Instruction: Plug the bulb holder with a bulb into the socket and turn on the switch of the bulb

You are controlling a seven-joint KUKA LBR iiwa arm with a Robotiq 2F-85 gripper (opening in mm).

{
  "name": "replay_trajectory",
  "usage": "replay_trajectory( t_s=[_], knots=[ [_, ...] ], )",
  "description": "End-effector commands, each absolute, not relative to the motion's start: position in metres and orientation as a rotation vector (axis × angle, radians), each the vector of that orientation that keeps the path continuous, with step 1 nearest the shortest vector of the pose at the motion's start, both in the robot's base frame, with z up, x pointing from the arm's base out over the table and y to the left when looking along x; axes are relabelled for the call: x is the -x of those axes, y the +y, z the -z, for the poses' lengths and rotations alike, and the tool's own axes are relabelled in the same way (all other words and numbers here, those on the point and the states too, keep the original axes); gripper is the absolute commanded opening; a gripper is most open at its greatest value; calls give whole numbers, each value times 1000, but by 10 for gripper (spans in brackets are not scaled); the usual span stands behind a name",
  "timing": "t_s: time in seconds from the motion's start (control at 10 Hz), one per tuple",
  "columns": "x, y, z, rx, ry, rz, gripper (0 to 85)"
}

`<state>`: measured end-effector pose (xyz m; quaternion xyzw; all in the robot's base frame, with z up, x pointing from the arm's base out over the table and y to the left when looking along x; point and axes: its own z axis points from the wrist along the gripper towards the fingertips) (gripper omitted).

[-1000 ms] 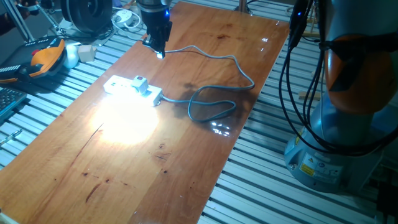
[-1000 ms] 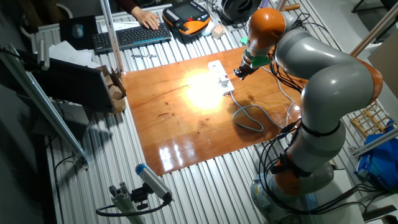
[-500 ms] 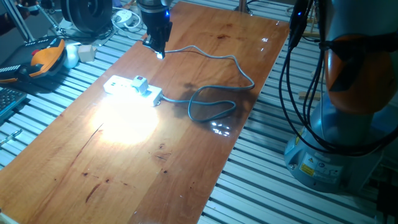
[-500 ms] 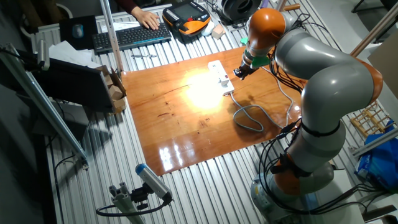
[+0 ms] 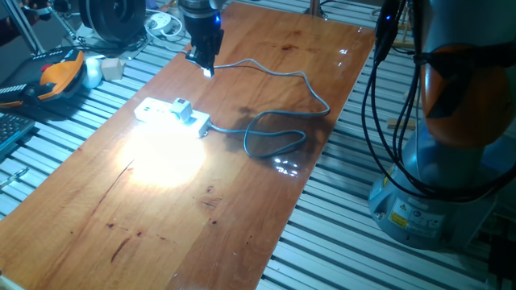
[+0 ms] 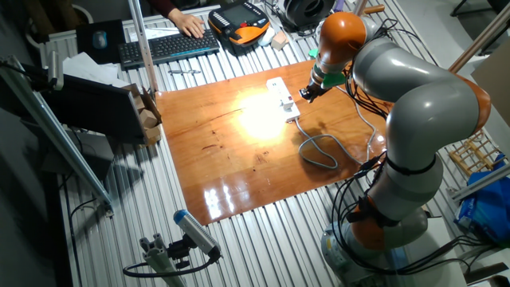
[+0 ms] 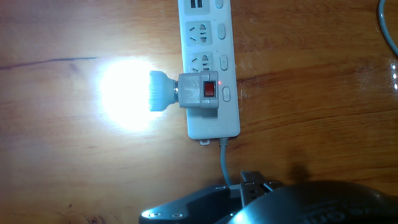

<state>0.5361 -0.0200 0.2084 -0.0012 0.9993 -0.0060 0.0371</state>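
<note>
**Bulb lit in the strip, gripper raised off to one side**

Polished wooden table fills the middle of both fixed views, set on a ribbed metal bench. Left of centre in the first fixed view lies the socket, a white power strip whose grey cable loops toward the right. The bulb holder sits plugged into the outlet nearest the cable end, its red switch glowing. The bulb points toward the left of the hand view and shines so brightly that its outline is washed out; a white glare spreads over the wood beside it.

The gripper hangs above the table in the upper part of the first fixed view, apart from the strip and touching nothing. Its fingers are together.

At the top of the other fixed view, a person's hand rests on a keyboard.
</note>
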Motion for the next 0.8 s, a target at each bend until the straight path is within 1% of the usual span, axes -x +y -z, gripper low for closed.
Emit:
replay_trajectory(
  t_s=[0.0,0.7],
  knots=[
    [-536,-20,-208,4,3067,16,0],
    [-534,-21,-211,-12,3073,32,0]
  ],
)
